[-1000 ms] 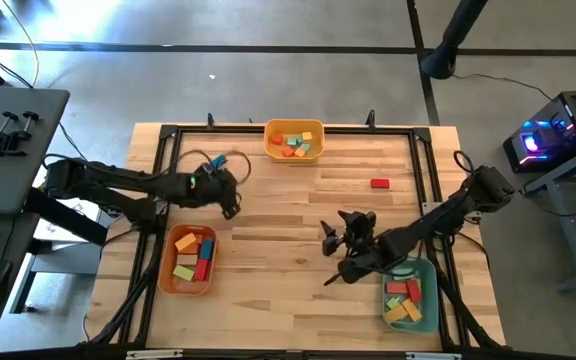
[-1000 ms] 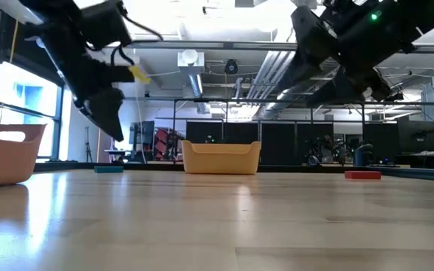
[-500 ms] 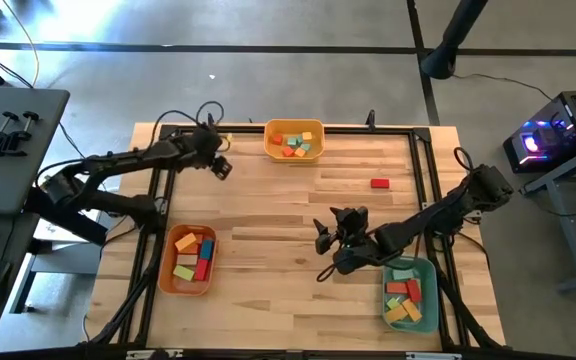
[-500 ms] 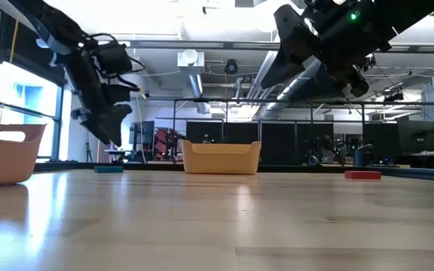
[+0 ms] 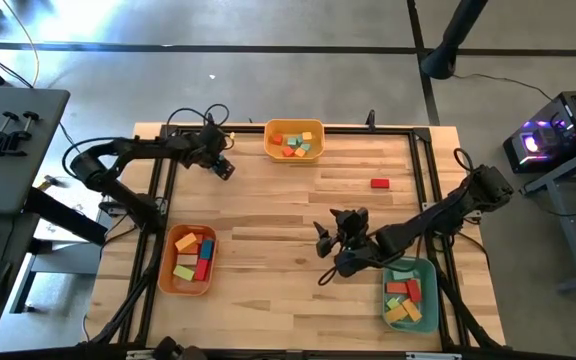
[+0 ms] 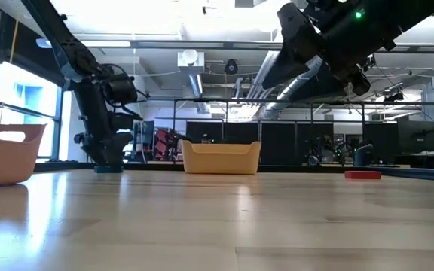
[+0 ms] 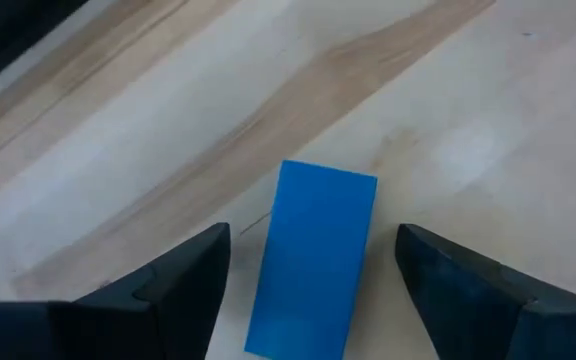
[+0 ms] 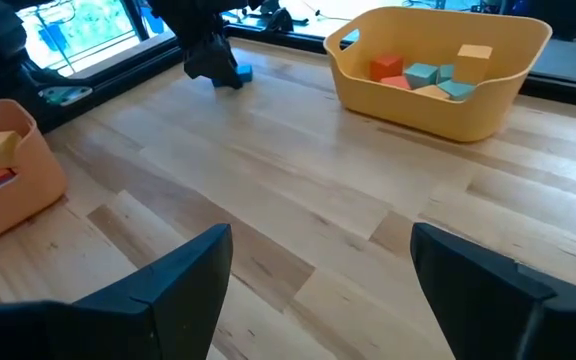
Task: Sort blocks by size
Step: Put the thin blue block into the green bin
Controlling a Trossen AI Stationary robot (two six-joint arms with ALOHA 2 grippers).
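The blue block (image 7: 313,260) lies flat on the table (image 5: 268,215) at about ten o'clock, near the far-left corner, with a red block (image 5: 379,183) alone at about two o'clock. The left claw (image 5: 220,166) stands right over the blue block, its fingers (image 7: 168,290) spread to either side with a gap showing on both flanks, so nothing is pinched yet.

The block sits slightly askew between the fingers. If the claw closes without squaring up, I'd expect one finger to meet a corner first, twisting the block or squirting it toward the table's black frame (image 5: 168,160) nearby.

The right claw (image 5: 330,250) hangs near the table's middle, at about five o'clock, spread and empty.

Three bins hold sorted blocks: yellow bin (image 5: 294,152) at twelve, orange bin (image 5: 168,270) at eight, teal bin (image 5: 427,300) at five. Picking the wrong bin is the other risk.
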